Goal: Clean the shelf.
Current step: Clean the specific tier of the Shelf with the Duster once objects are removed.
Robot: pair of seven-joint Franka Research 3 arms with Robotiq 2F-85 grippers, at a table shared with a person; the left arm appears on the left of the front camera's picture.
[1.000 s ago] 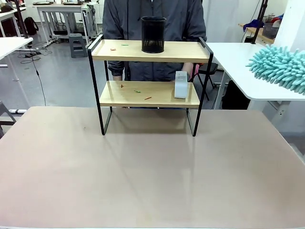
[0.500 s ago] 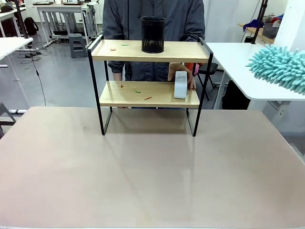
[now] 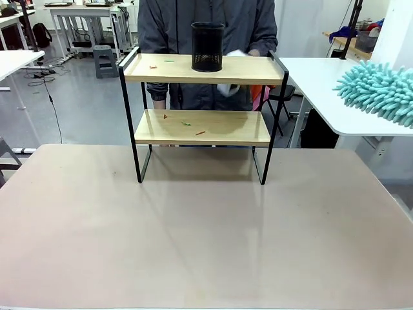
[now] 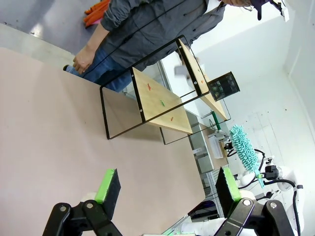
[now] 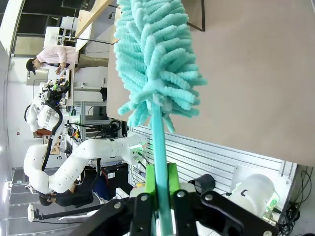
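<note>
Shelf [image 3: 201, 129] has lost the white box [image 3: 227, 88] off its lower board; it stands far-middle on the table [image 3: 193, 245], long axis left-right. My left gripper [image 4: 167, 184] gapes empty; right gripper [image 5: 161, 179] clamps the duster [image 5: 155, 64].

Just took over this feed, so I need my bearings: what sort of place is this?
Most likely a robotics lab or workshop: white worktables on a bare grey floor with loose cables behind the person, and a small shelf set up as a test piece.
</note>
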